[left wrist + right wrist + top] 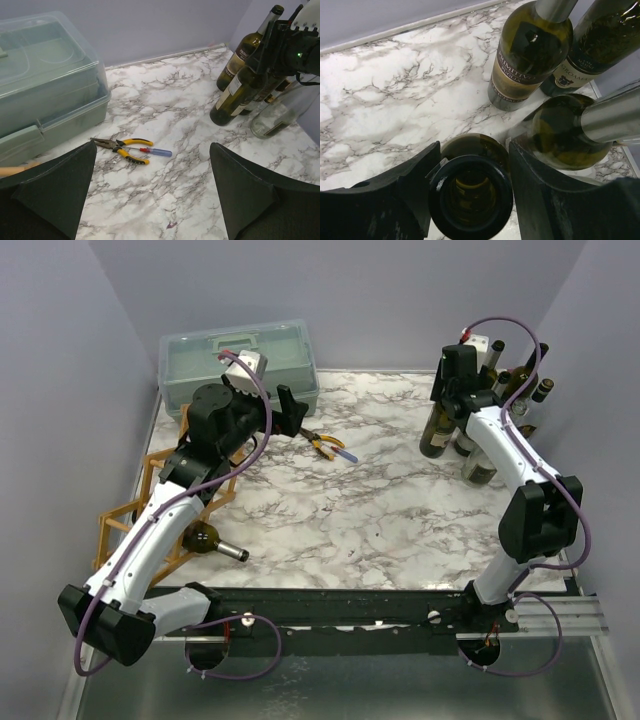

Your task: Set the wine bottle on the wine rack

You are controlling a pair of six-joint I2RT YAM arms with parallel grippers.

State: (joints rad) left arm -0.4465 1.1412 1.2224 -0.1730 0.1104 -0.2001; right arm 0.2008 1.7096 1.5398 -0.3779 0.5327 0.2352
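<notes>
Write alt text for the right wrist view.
The right gripper straddles the open mouth of a wine bottle, seen from above; whether it grips is unclear. Three other bottles stand beside and behind it on a marble table.

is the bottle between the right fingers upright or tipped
Upright: the right wrist view looks down into the wine bottle's open mouth between the fingers; the top view shows it standing.
</notes>
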